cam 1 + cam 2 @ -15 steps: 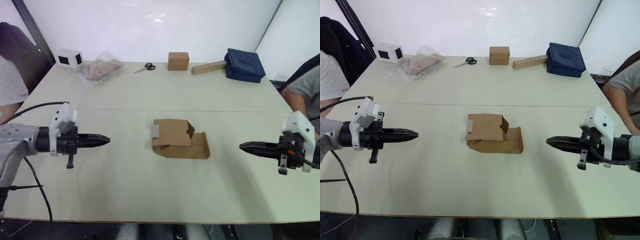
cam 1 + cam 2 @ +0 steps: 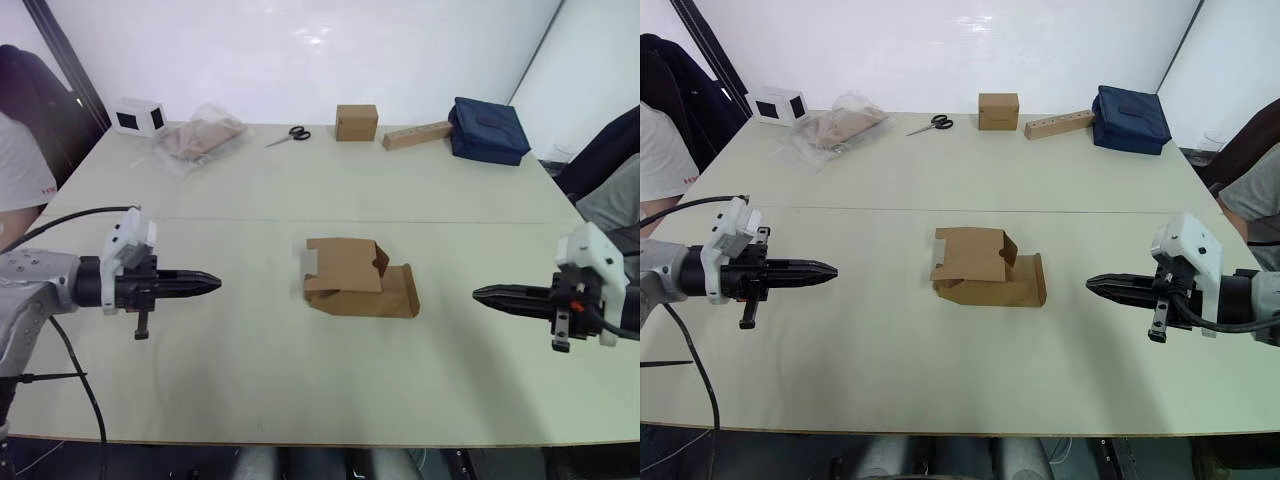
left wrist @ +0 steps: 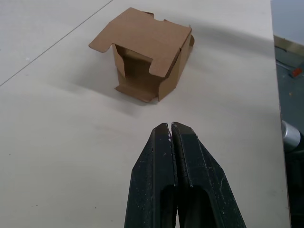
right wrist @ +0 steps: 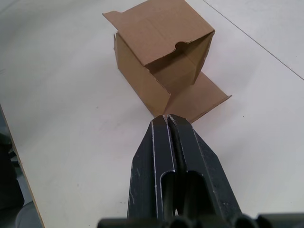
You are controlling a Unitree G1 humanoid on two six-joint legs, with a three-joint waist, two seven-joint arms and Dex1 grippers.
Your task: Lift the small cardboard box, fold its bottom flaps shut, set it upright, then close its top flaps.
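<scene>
Lying mid-frame on its side, the small cardboard box may skid if the left gripper and right gripper, both pressed together, nudge unevenly.

The small cardboard box at the centre of the frame is plain brown corrugated card, matt, with raw cut edges on its flaps. The table has a smooth, pale beige surface with a dull sheen and a fine seam across it. The left gripper and right gripper have black jaws of hard plastic look, faintly scuffed and speckled, pressed together. White plastic housings sit behind them. In the upper part of the frame lie a crinkled clear plastic bag, a navy cloth bag, a pale wooden block and a neat matt brown cube.
</scene>
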